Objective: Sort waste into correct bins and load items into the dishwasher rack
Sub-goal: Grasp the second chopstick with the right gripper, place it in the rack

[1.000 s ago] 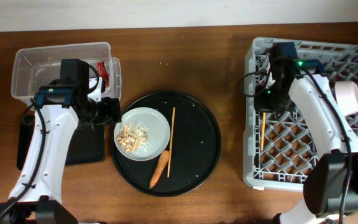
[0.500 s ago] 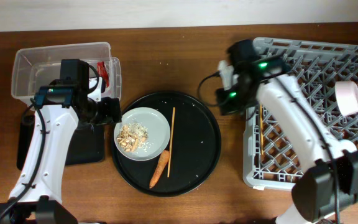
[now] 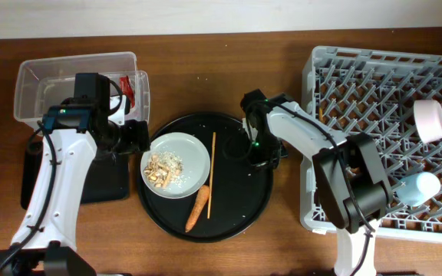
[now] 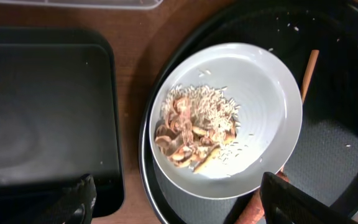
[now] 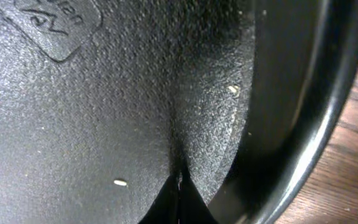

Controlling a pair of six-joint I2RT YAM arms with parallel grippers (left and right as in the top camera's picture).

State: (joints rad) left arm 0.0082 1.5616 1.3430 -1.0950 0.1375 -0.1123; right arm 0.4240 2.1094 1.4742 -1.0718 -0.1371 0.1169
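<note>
**A:** Left side first. What do we log?

**B:** Left jaws spread wide, nothing in them. Its two fingers (image 4: 82,199) hang just left of the plate (image 4: 260,99). The left-hand one does not touch it. We cannot tell whether the right-hand one does. The plate sits on the left part of the round tray (image 3: 240,203) and carries the food scraps (image 4: 188,127), rice grains mixed with brown bits.

**A:** The other waste?

**B:** The carrot (image 3: 197,208) lies on the round tray just below the plate. One chopstick (image 3: 212,172) lies just right of the plate, its lower end close beside the carrot. The red wrapper (image 3: 129,86) is in the clear tub (image 3: 52,80), at its right end. The flat black tray (image 3: 110,184) lies below the tub, under the left arm.

**A:** Right side?

**B:** Right jaws pressed together, tips meeting, nothing between them. They hang low over the round tray's floor, near its right rim. The rack (image 3: 374,77) fills the right end of the bench (image 3: 282,61). The bowl (image 3: 430,121) and the cup (image 3: 419,188) are both in it, along its right side.

**A:** Any writing?

**B:** One moulded stamp (image 5: 58,25) in the tray floor, seen from the right wrist. Its letters are tilted and cut by the frame edge. We make out "an" at most and cannot read the whole word.
</note>
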